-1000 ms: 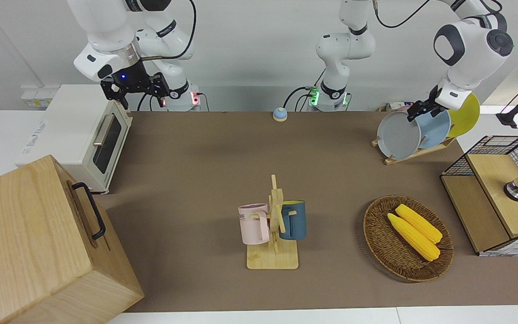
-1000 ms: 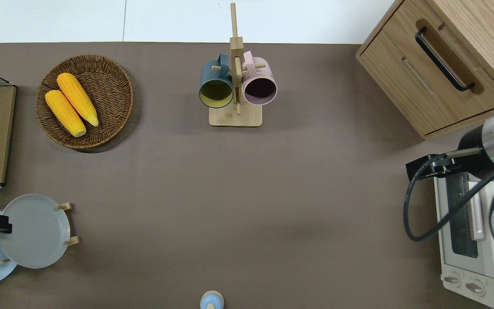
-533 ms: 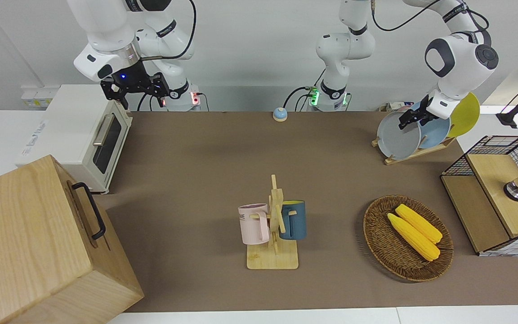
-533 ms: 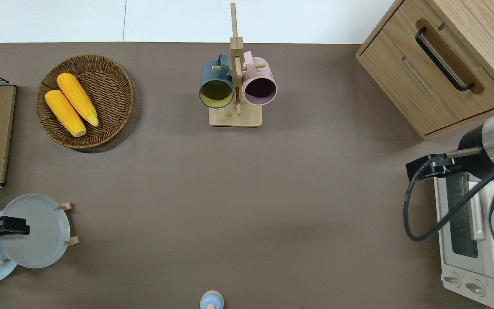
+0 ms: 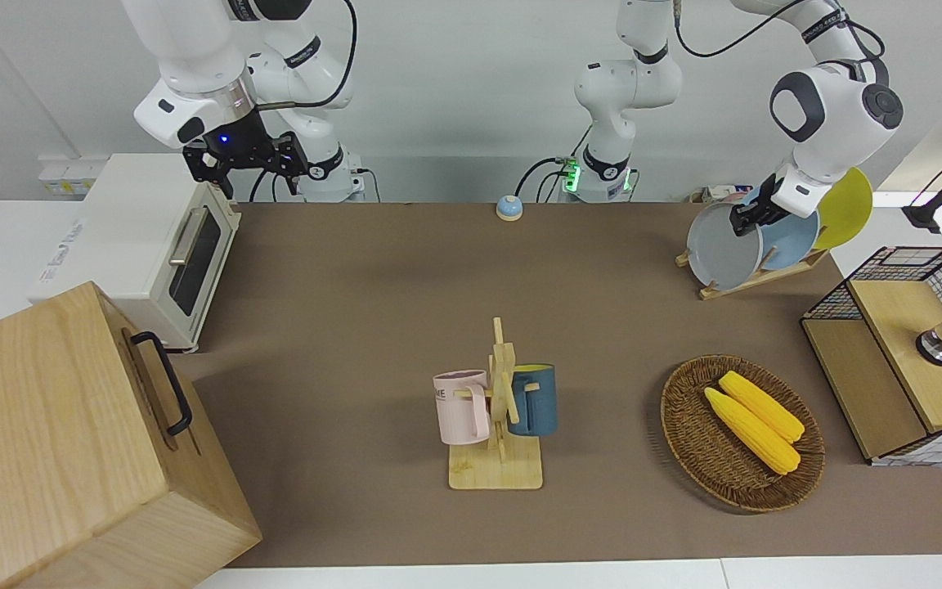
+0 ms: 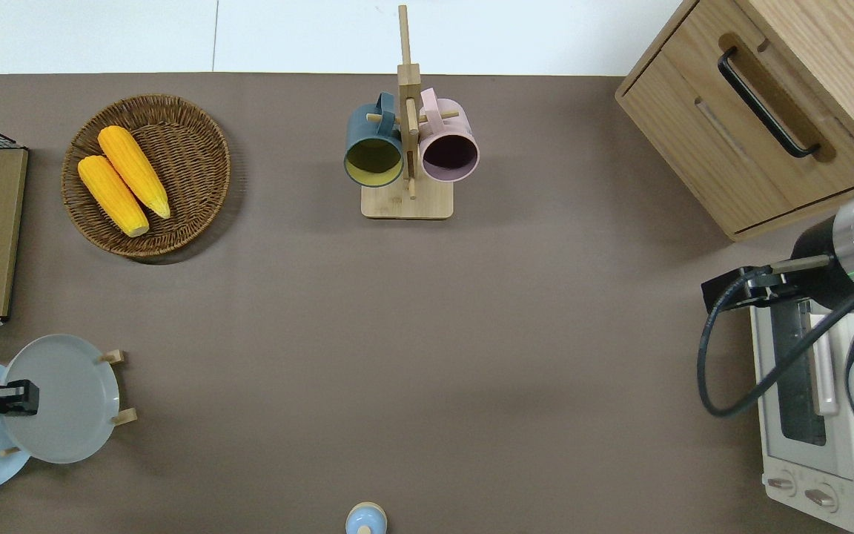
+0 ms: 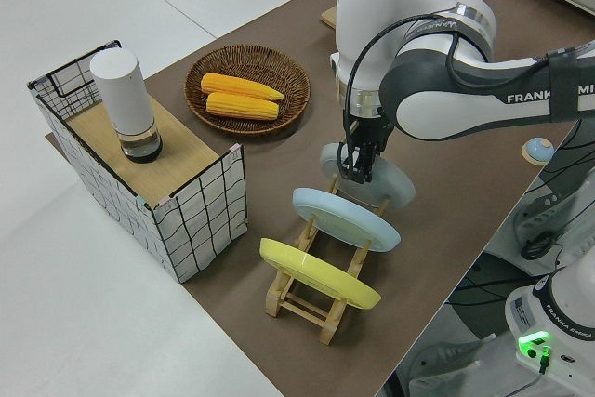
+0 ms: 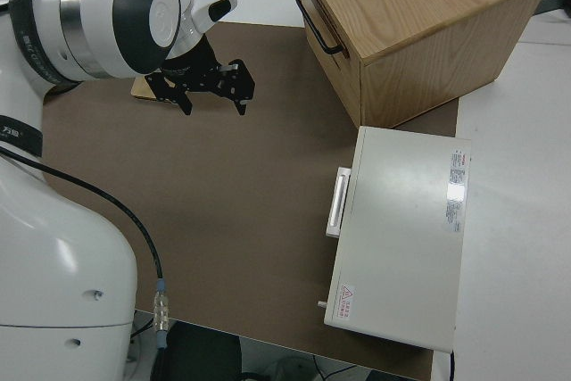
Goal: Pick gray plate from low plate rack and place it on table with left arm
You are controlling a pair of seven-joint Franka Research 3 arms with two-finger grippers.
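Observation:
The gray plate (image 5: 720,249) stands slanted in the slot of the low plate rack (image 5: 753,281) nearest the middle of the table, at the left arm's end of the table (image 5: 356,286). My left gripper (image 5: 742,222) is at the plate's top rim, with its fingers on either side of the rim and closed on it. It shows the same in the overhead view (image 6: 15,397) and the left side view (image 7: 358,172). The plate (image 6: 64,404) still rests in the rack (image 7: 307,299). My right arm is parked, its gripper (image 8: 212,100) open and empty.
A light-blue plate (image 5: 790,233) and a yellow plate (image 5: 847,209) stand in the rack farther from the middle of the table than the gray one. A wicker basket with two corn cobs (image 5: 741,433) and a wire-sided wooden box (image 5: 896,360) lie farther out. A mug stand (image 5: 497,425) is mid-table.
My left gripper moved over the gray plate's top rim, then drew back slightly and settled on it. The plate now stands a little more upright. The right arm has not moved.

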